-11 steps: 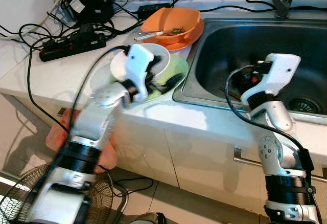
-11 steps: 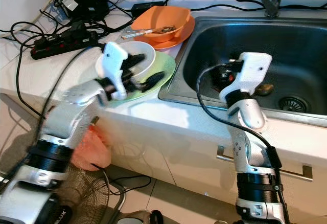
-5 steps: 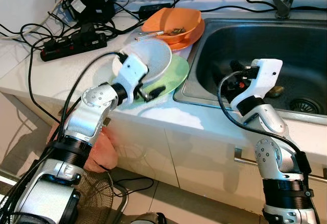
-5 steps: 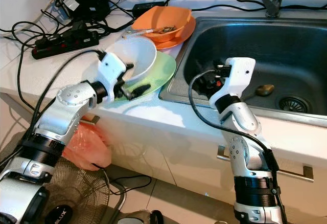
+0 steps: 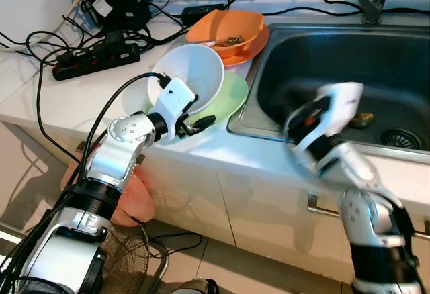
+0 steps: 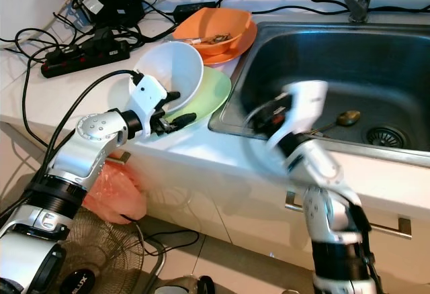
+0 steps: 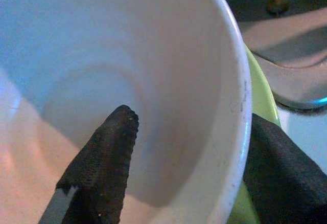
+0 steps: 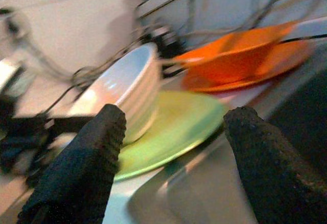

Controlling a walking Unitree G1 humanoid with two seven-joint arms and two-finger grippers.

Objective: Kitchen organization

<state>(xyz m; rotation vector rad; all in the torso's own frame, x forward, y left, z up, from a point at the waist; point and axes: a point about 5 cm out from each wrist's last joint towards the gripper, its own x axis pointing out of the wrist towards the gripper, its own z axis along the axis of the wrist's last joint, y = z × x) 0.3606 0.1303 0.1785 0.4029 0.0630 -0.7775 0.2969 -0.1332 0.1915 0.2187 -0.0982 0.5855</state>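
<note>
The left end effector (image 5: 190, 121) is open around the rim of the white bowl (image 5: 191, 79), one finger inside and one outside, tipping it up over the green plate (image 5: 225, 99) on the counter (image 5: 80, 99) just left of the sink (image 5: 349, 59). The right end effector (image 8: 171, 147), blurred, hovers at the sink's near left edge with its fingers spread and empty. The tidying looks barely begun: the orange bowl (image 5: 225, 31) with cutlery and its orange plate (image 5: 252, 51) sit untouched at the far side, and some bits lie in the sink.

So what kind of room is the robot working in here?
Most likely a home kitchen: a steel sink is set into a white counter, with a tap behind it, and used dishes such as an orange bowl and a green plate sit beside it.
</note>
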